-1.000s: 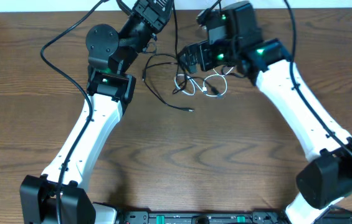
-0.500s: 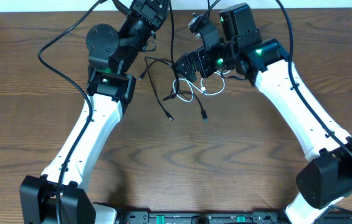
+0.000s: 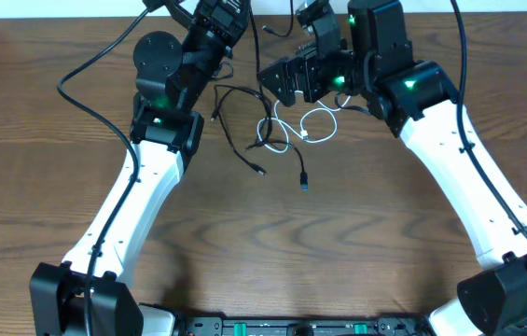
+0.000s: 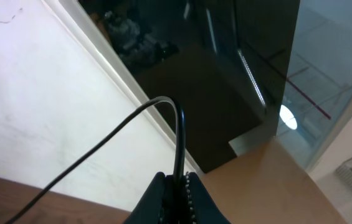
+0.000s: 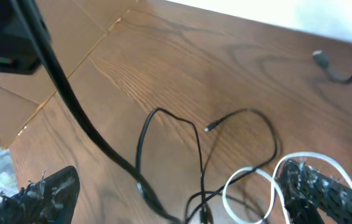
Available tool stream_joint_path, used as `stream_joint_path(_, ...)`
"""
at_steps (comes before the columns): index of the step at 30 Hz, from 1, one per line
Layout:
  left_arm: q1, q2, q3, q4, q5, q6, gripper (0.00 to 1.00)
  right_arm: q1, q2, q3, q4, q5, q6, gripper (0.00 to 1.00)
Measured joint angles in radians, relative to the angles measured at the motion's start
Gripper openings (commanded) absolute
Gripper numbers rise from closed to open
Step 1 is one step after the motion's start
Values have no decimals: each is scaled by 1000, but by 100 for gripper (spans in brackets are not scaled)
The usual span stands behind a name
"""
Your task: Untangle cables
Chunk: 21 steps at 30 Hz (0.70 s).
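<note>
- Clamping a black cable in the left fingers: shut tight on it, strand sticking straight out of the tips, then bending off to one side.
- Holding that strand up off the table; apparently running from the left fingers down past the right fingers into the knot. Can't tell if long or short black one.
- Right fingers: spread wide, gripping nothing, hovering just above the knot.
- White cable looped under and between the right fingers, closer to one than the other; second black cable arcing just beyond the tips, crossing the white.
- Two black plug ends dangling loose above the table, past the knot on the side away from both sets of fingers.
- Progress, as a guess: early-to-mid. Done: one black strand up off the table, black ends fanned out. Left: white loops and black strands crossing under the right fingers; nothing laid out fully apart yet.
- Likely next: pinch white or second black with the right fingers, draw away from the left fingers to open the crossings. Risk of dragging the whole knot instead.
- Writing: none readable. No brand or label visible on cables or fingers; only green lights glowing.
</note>
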Motion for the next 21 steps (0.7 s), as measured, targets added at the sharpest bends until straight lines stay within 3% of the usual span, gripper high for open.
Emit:
stream_joint_path(7, 0, 0, 0, -19, -70, 0, 8, 26, 1, 0, -9, 37, 87, 96)
stream_joint_path(21, -29, 0, 0, -49, -211, 1, 7, 207, 96, 0, 47, 516, 458, 94)
